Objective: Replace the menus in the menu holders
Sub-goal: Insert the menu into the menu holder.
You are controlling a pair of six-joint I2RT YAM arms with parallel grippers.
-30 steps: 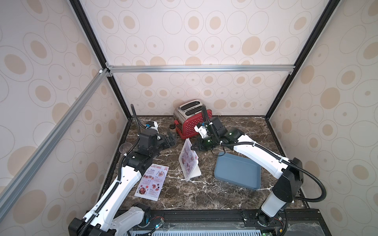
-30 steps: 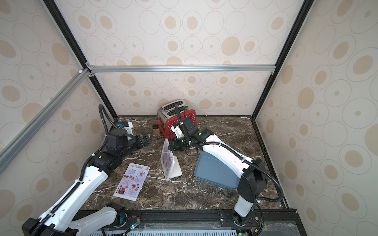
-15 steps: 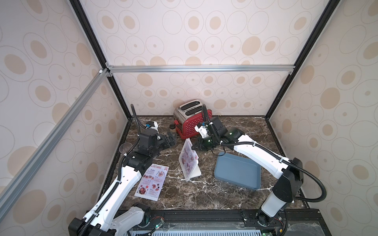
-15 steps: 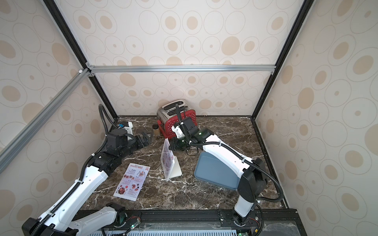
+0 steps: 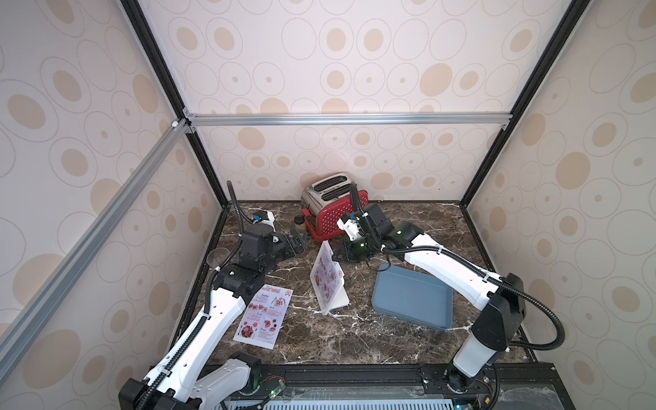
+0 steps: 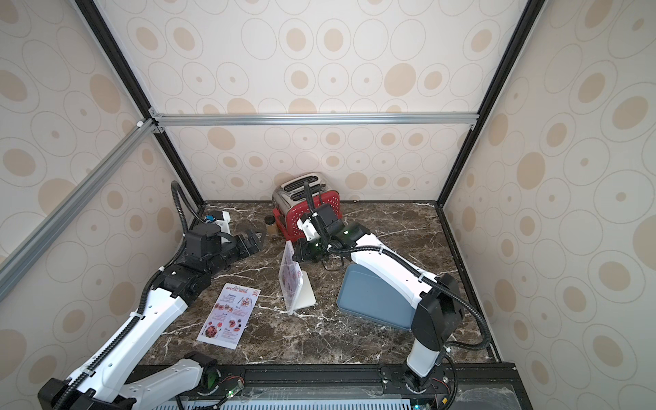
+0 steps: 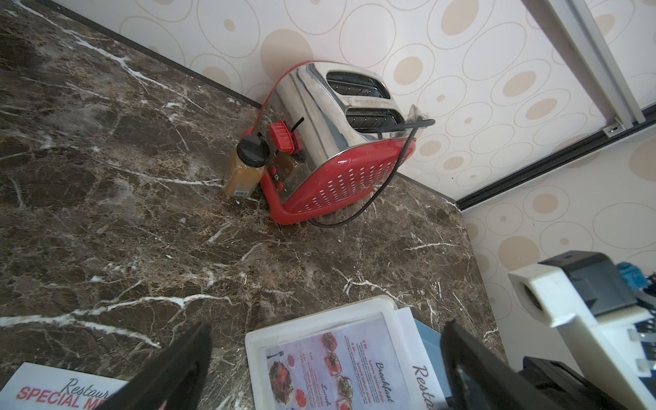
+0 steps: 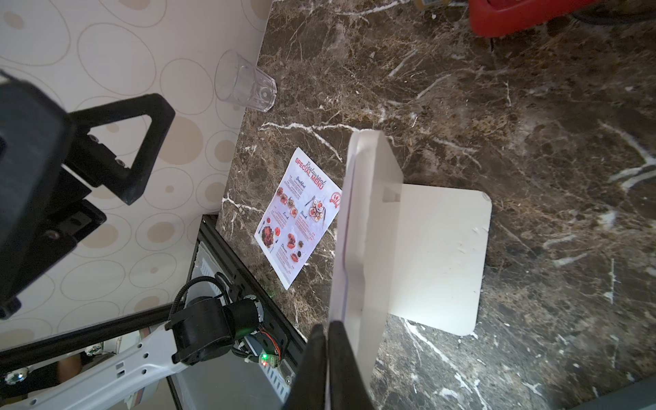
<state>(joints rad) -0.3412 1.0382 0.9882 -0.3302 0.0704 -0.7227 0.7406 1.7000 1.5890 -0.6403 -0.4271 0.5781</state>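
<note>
The menu holder (image 5: 328, 284) (image 6: 294, 284), a white slanted stand, sits mid-table on its bent foot (image 8: 440, 255). A menu (image 7: 330, 358) is inside it, and one edge of the sheet (image 8: 346, 230) sticks out past the holder's top edge. My right gripper (image 8: 328, 337) (image 5: 337, 253) is shut on that protruding edge. A second menu (image 5: 264, 317) (image 6: 229, 316) (image 8: 298, 216) lies flat on the table to the holder's left. My left gripper (image 7: 326, 326) (image 5: 296, 243) is open and empty, hovering beyond the holder's far left and facing it.
A red and chrome toaster (image 5: 333, 209) stands at the back wall with a small brown sauce bottle (image 7: 246, 170) beside it. A blue-grey tray (image 5: 411, 300) lies right of the holder. A clear glass (image 8: 245, 85) stands by the left wall.
</note>
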